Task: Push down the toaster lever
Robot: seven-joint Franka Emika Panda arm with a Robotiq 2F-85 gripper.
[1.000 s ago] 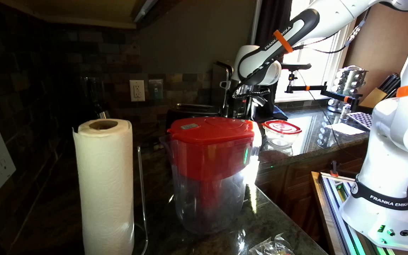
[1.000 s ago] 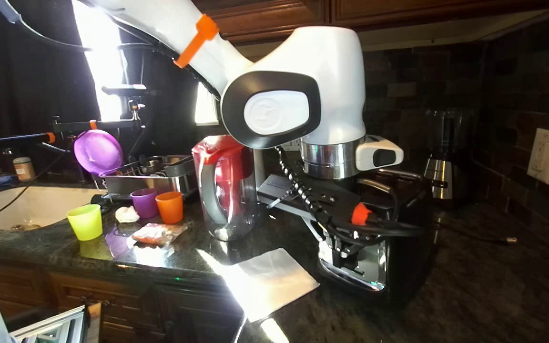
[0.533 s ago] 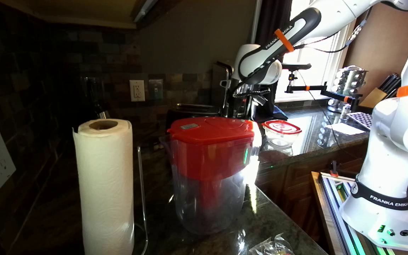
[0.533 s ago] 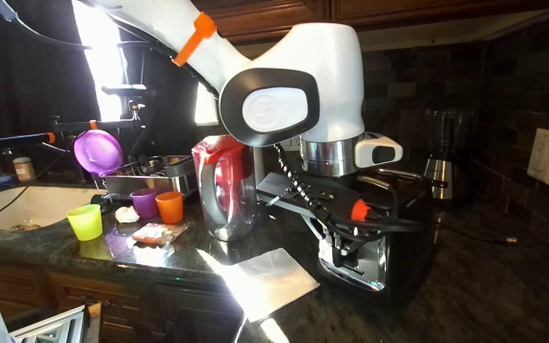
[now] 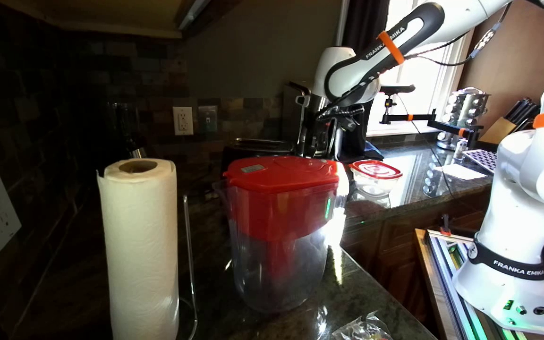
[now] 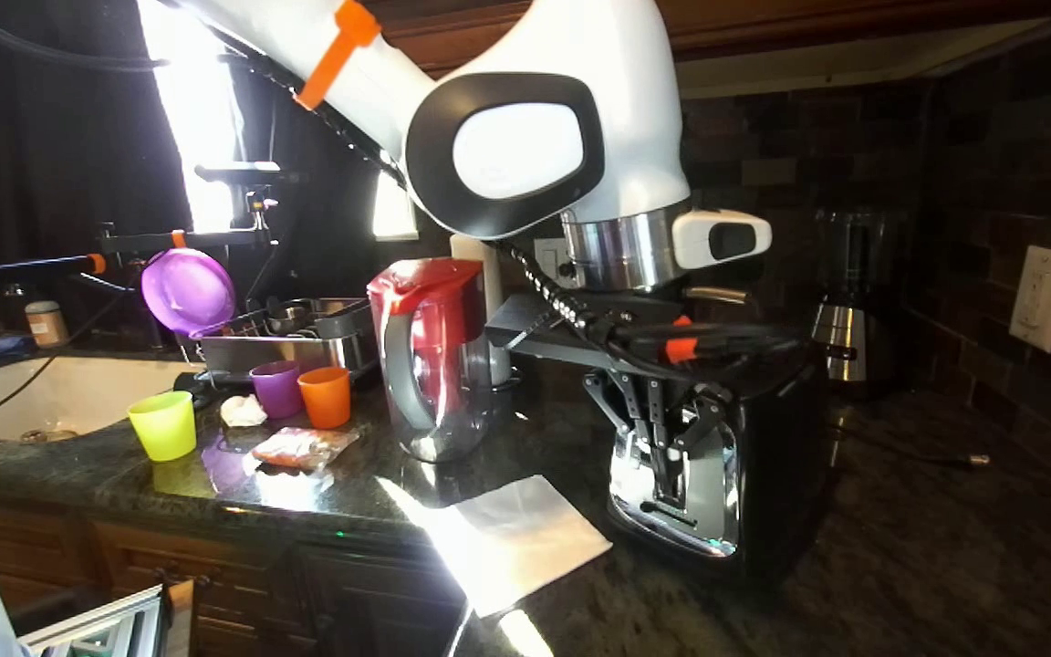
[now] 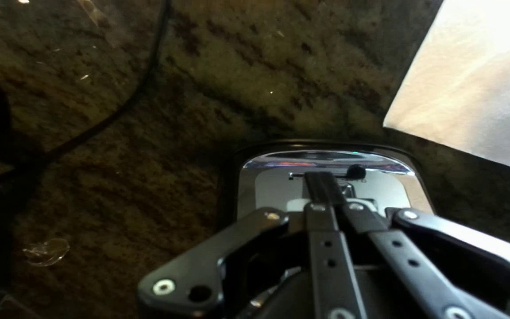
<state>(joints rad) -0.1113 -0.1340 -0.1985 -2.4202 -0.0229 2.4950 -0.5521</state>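
The robot arm looks, as I judge it, to be at the lever push itself, either lining up or easing off afterwards; which of the two I can't tell. The toaster stands behind and below the gripper, its chrome end face just beyond the fingertips. Those are drawn together, the gripper closed with nothing in its hold. The lever can't be picked out past them, so its height is unknown; a small black knob sits just beside the tips. If the lever is up, the next move calls for a straight press downward; if down, backing clear of the face. Against half a second ago, the arm has risen and tipped slightly, lifting the gripper, while the toaster hasn't shifted.
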